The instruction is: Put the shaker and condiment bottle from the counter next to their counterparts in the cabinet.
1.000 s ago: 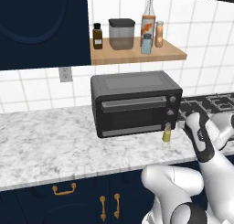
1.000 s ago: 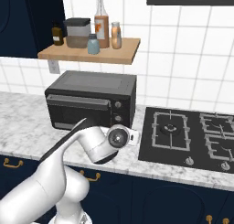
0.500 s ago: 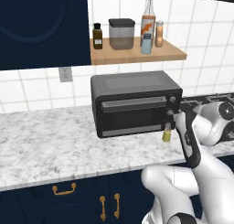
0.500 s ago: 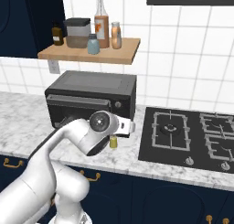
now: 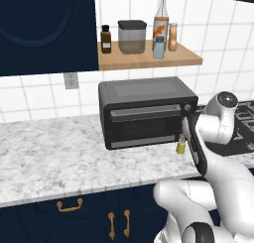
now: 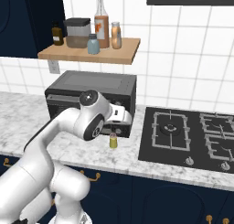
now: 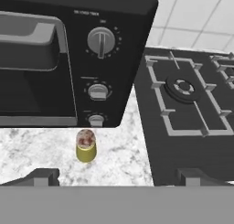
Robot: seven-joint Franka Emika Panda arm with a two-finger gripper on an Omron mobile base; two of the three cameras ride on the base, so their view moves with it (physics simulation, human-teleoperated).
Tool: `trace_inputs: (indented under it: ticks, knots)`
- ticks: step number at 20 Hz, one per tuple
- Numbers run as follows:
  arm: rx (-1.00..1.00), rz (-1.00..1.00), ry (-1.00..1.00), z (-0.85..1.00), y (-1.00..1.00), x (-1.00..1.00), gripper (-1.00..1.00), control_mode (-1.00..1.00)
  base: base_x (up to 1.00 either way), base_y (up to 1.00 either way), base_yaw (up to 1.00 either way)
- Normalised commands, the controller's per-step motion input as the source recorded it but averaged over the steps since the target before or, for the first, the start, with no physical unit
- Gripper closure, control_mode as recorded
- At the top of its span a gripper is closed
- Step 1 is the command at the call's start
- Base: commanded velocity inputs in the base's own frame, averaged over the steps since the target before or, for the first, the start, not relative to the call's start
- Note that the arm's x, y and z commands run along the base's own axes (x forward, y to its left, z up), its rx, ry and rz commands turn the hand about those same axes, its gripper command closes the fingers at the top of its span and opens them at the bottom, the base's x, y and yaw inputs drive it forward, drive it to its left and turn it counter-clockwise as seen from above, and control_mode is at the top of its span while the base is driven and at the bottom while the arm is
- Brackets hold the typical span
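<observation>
Gripper point(image 7: 116, 175) is wide open and empty, hanging above the condiment bottle point(image 7: 86, 146). Bottle stands upright on the counter point(image 5: 59, 157), just in front of the toaster oven point(image 7: 68, 54), near its knob end.

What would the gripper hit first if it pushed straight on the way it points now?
Likely the marble counter, just right of the small yellow-green bottle. The open gripper aims down past the black toaster oven; depth is uncertain.
</observation>
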Motion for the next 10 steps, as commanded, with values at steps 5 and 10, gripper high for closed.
trace_inputs:
  ticks: [5, 10]
  knots:
    - [0.08, 0.0, 0.21, 0.03, 0.07, 0.0, -1.0, -1.0, 0.0, 0.0, 0.0]
    - [0.06, 0.0, 0.12, -0.02, 0.05, 0.0, -1.0, -1.0, 0.0, 0.0, 0.0]
